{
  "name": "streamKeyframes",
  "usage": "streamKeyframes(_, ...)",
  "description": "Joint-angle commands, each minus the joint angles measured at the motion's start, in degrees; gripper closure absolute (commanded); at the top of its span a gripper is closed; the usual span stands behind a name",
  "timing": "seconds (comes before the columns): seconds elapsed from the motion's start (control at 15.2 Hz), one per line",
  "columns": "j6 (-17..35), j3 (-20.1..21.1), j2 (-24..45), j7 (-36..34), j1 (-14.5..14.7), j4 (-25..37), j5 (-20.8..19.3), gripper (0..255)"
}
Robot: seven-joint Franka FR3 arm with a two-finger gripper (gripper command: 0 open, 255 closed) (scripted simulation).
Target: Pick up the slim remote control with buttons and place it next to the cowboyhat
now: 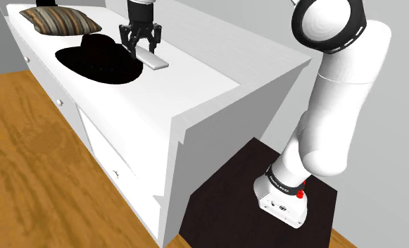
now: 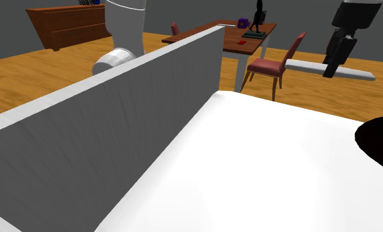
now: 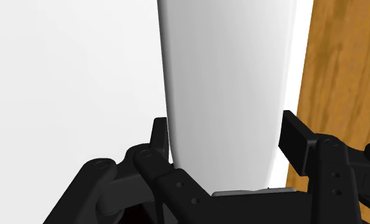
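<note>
The slim remote point(image 1: 149, 58) is drawn plain light grey, without visible buttons. My black gripper point(image 1: 141, 42) is shut on it, just beside the brim of the black cowboy hat point(image 1: 97, 60) on the white dresser top point(image 1: 196, 88). From the second exterior view, the remote point(image 2: 315, 66) hangs level in the gripper point(image 2: 333, 66), above the top, with the hat's brim point(image 2: 379, 142) at the right edge. Through the wrist camera, the remote point(image 3: 228, 89) runs away from the hand, clasped between both fingers point(image 3: 297, 137).
A striped cushion point(image 1: 59, 20) lies behind the hat at the dresser's far end. A grey wall point(image 2: 117, 125) runs along the dresser's back. Beyond it stand a dining table point(image 2: 246, 36), red chairs point(image 2: 272, 66) and a wooden sideboard point(image 2: 68, 25) on wooden floor.
</note>
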State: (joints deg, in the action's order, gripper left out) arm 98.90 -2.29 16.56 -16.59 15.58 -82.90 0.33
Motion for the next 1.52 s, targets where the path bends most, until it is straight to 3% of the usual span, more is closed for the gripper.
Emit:
streamKeyframes(0.0,-1.25,0.78,2.74,-2.26,1.41,3.97,-0.12,255)
streamKeyframes(0.46,-8.84,2.68,16.48,-8.95,6.32,25.28,-0.76,255)
streamKeyframes(0.59,-13.16,3.0,22.96,-10.65,7.84,36.07,-0.98,255)
streamKeyframes(0.73,-21.02,3.08,33.3,-11.71,9.05,54.27,-1.14,255)
streamKeyframes(0.79,-17.36,3.08,29.73,-11.74,8.99,47.04,-1.1,255)
streamKeyframes(0.92,-13.65,3.1,26.97,-11.77,8.93,40.58,-1.08,255)
streamKeyframes(1.45,-4.56,3.13,23.01,-11.84,8.81,27.51,-1.06,255)
